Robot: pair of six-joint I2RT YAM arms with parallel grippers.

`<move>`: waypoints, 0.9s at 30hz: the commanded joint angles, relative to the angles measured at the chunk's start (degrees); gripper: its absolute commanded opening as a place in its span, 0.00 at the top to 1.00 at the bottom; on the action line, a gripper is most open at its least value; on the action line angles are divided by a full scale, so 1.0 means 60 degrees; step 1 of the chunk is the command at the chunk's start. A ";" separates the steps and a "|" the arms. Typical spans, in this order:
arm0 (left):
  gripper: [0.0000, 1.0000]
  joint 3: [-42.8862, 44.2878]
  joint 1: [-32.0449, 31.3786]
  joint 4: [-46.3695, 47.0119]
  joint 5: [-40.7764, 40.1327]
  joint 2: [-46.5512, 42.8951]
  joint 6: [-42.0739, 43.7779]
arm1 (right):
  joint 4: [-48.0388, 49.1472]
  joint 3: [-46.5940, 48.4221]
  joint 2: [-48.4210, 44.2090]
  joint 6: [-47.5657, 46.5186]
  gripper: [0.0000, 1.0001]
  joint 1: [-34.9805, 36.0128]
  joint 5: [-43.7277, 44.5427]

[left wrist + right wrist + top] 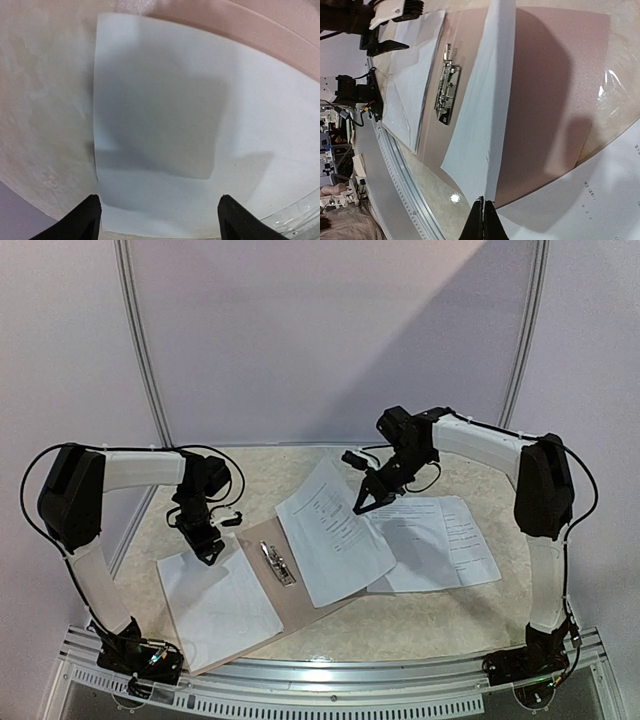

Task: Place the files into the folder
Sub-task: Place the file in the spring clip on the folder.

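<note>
While the printed sheet point(335, 535) lies over the right flap of the open folder point(545, 75), long axis near-to-far, its right edge sits pinched in the closed right gripper point(364, 502), more files point(445, 540) just right; left gripper point(208, 550) hangs wide open, empty, above the blank sheet point(215, 605) on the left flap.

This is a robotics lab test cell rather than a home or office. Two white-and-black robot arms, the left arm point(110, 472) and the right arm point(490, 445), are bolted to a slotted aluminium rail point(330, 675) along the near edge of a speckled beige bench point(420, 620). Exposed cables point(28, 495) loop along them. A plain pale backdrop point(330, 340) with straight grey metal rails encloses the bench. Only files point(335, 535) and a folder point(300, 598) lie on it. The right wrist view shows blurred cluttered gear point(337, 150) beyond the rail.
</note>
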 commanded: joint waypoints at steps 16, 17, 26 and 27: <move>0.18 -0.0038 0.0073 0.0121 0.0162 0.0126 0.0115 | 0.0928 0.0001 0.0480 0.0269 1.00 0.0528 -0.0808; 0.18 -0.0029 0.0083 0.0122 0.0165 0.0127 0.0117 | 0.0766 0.0171 0.0684 0.0253 1.00 0.0537 -0.0785; 0.18 -0.0119 0.0081 0.0146 0.0175 0.0080 0.0138 | -0.0508 0.1400 0.1893 -0.0417 1.00 0.0625 -0.0422; 0.18 -0.0135 0.0084 0.0161 0.0159 0.0082 0.0135 | -0.0525 0.1400 0.1912 -0.0435 1.00 0.0654 -0.0370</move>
